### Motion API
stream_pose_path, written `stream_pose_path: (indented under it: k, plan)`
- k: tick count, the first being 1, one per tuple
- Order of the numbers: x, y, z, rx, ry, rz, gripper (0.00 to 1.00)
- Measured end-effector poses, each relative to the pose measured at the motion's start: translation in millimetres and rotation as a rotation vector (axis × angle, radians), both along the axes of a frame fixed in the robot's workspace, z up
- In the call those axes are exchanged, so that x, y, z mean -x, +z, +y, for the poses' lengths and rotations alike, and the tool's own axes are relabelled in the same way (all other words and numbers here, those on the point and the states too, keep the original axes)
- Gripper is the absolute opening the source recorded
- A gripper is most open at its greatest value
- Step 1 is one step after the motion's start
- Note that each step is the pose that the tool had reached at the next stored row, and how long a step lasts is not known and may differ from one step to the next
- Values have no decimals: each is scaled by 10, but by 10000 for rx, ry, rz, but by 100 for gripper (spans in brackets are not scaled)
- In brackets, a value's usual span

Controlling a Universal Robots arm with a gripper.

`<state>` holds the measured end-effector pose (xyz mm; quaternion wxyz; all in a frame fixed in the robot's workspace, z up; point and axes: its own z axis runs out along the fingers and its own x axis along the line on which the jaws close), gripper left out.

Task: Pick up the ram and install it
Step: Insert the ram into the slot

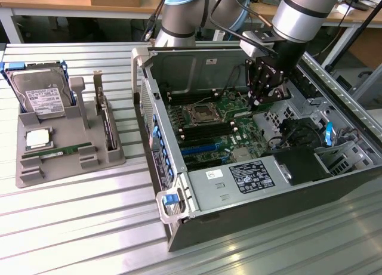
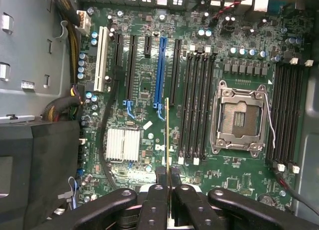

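STEP: seat ram | pincer (image 2: 168, 190) closed on ram (image 2: 167, 135) edge | we keep it parallel above DIMM slots (image 2: 197, 105).

Open computer case (image 1: 256, 185) at frame right, parts tray (image 1: 65, 150) at frame left.
Hard drive (image 1: 39, 96) stands in the tray's upper left corner.

Open computer case (image 1: 197, 194), motherboard (image 2: 149, 90), silver heatsink (image 2: 123, 144), hard drive (image 1: 39, 96), grey tray (image 1: 71, 161)
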<state>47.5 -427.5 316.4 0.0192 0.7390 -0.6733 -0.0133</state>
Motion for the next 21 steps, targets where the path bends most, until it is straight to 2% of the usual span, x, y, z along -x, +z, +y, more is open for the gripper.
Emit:
stream_pose_path:
  k: [21]
  plan:
    - [-7,-85,0,1,1,0,12]
